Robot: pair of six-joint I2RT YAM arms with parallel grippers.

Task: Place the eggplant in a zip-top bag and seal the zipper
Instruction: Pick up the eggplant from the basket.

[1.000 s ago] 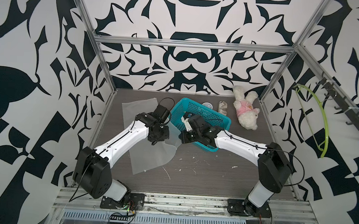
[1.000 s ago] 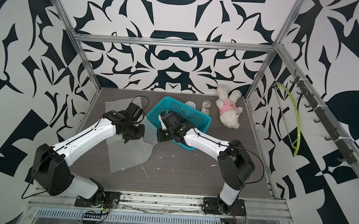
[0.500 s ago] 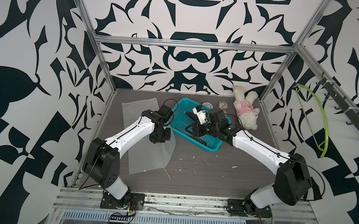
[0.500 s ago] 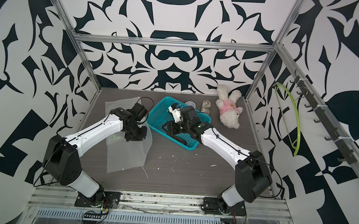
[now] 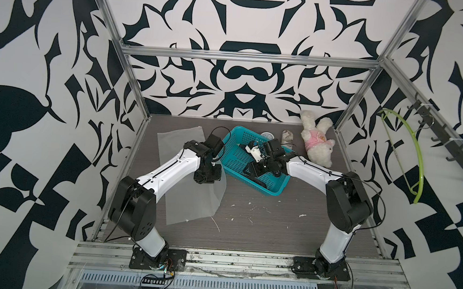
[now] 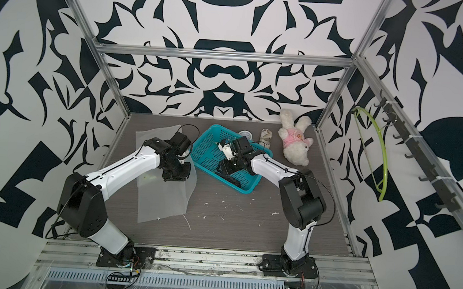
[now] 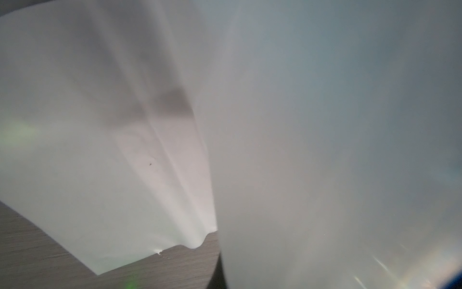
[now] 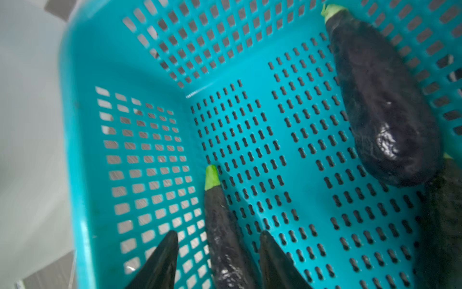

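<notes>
A small enclosure walled in bold black-and-white patterns is seen from above, floored by a dark wood-grain bench (image 5: pixel 246 235). A teal basket (image 5: pixel 273 193) stands towards the back, and a frosted zip-top bag (image 5: pixel 192 204) lies to one side of it, just beside it.

The change is in the right arm. A second ago its claw was nearly closed and low at the basket's edge nearest the bag. It has since been swung over the basket and opened to a middling width. In the right wrist view the right claw (image 8: pixel 218 237) is seen astride a slim eggplant (image 8: pixel 217 200), a dark finger (image 8: pixel 160 260) on either side and a sliver of basket floor visible between each finger and the skin, so nothing is gripped yet. A fatter eggplant (image 8: pixel 382 105) lies against the far wall of the basket, and part of a third dark one shows at the frame's edge.

The left claw (image 5: pixel 207 178) is closed, apparently pinching the bag's right edge, which is lifted off the bench. The left wrist view is filled with cloudy film.

The task seems to have passed from preparing the bag to fetching the vegetable; closing on the slim eggplant looks to be the next step.
</notes>
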